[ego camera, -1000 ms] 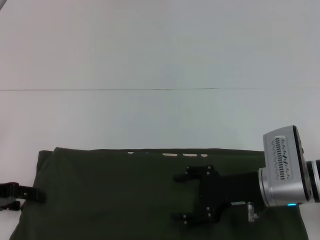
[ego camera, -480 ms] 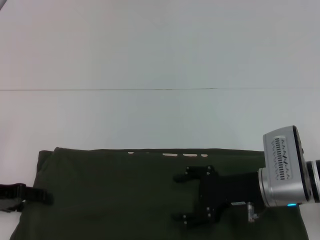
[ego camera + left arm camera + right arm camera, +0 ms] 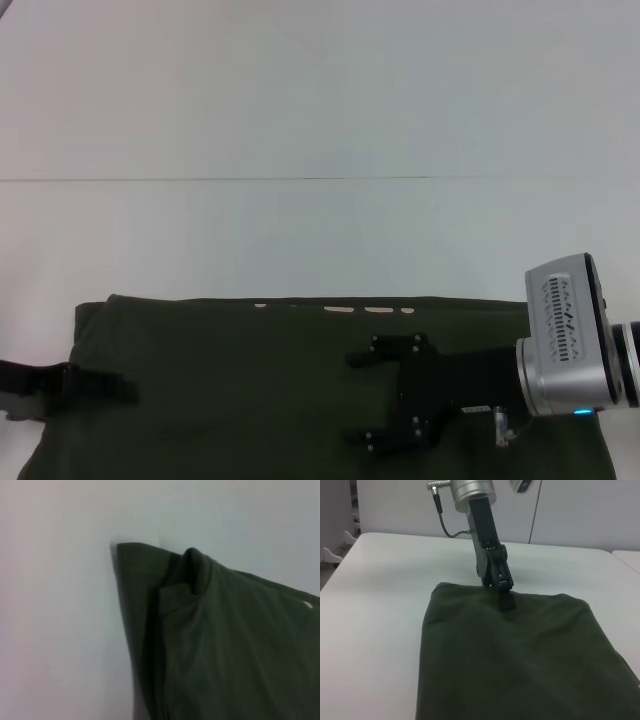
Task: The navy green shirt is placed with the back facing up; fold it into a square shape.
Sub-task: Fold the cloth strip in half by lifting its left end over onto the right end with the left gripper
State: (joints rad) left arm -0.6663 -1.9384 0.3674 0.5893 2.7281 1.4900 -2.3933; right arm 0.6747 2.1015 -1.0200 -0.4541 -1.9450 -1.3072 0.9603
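Note:
The navy green shirt [image 3: 250,380] lies flat as a wide folded rectangle near the front of the table, plain side up. Bits of cream lettering [image 3: 365,310] peek out along its far edge. My right gripper [image 3: 356,396] hovers over the shirt's right half, open, with nothing between its fingers. My left gripper [image 3: 110,386] reaches in from the left, low over the shirt's left edge. The right wrist view shows the left gripper [image 3: 505,597] tipped down onto the shirt [image 3: 520,655] at that edge. A bunched corner of the shirt [image 3: 200,565] fills the left wrist view.
The white table [image 3: 300,230] extends far beyond the shirt, with a thin seam [image 3: 220,180] running across it. A wall and the edge of another table [image 3: 627,555] show behind in the right wrist view.
My left gripper has slid rightward, from the shirt's left edge to a little way over the fabric. The right gripper and the shirt have stayed put.

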